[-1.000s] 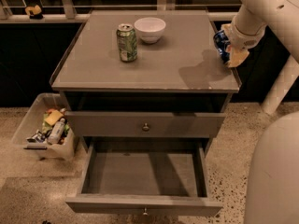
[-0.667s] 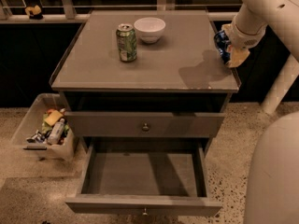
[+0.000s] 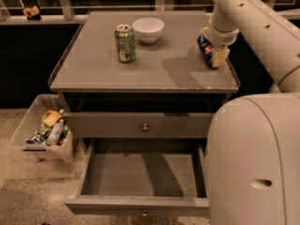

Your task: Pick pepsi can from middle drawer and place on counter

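Pepsi can point(image 3: 203, 46): tilted, gripped in the claw point(image 3: 212, 54) at the right edge of the counter point(image 3: 140, 74); contact with the surface not discernible. Green can point(image 3: 125, 42) and white bowl point(image 3: 148, 29): rear of counter, near each other. Middle drawer point(image 3: 140, 177): pulled open.

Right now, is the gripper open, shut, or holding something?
The gripper is shut on the pepsi can, at the right edge of the counter.

Cream-white arm point(image 3: 253, 18) with small dark holes, bulky rounded base point(image 3: 253, 163) — tan end effector point(image 3: 213, 50) at the counter's point(image 3: 140, 74) right edge.
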Action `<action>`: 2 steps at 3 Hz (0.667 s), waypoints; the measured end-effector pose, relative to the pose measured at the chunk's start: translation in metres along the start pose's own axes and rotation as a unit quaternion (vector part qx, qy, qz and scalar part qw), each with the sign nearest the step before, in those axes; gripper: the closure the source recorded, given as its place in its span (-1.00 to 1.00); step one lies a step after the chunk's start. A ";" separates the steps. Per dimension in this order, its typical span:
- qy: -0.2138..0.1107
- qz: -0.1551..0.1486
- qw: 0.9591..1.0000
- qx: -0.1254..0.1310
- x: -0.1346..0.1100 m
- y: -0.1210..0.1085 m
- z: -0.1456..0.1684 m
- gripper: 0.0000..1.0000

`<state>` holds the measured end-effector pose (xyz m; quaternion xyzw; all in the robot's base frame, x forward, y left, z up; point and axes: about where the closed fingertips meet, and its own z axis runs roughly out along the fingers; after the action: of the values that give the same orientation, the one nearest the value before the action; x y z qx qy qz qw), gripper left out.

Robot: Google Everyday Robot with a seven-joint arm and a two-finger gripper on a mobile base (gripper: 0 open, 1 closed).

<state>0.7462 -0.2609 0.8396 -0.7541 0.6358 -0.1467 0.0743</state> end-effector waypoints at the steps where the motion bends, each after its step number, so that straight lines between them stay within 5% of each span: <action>1: 0.000 0.000 1.000 0.000 0.000 0.000 0.000 1.00; 2: 0.000 0.000 1.000 0.000 0.000 0.000 0.000 0.65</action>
<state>0.7462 -0.2609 0.8395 -0.7541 0.6358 -0.1466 0.0743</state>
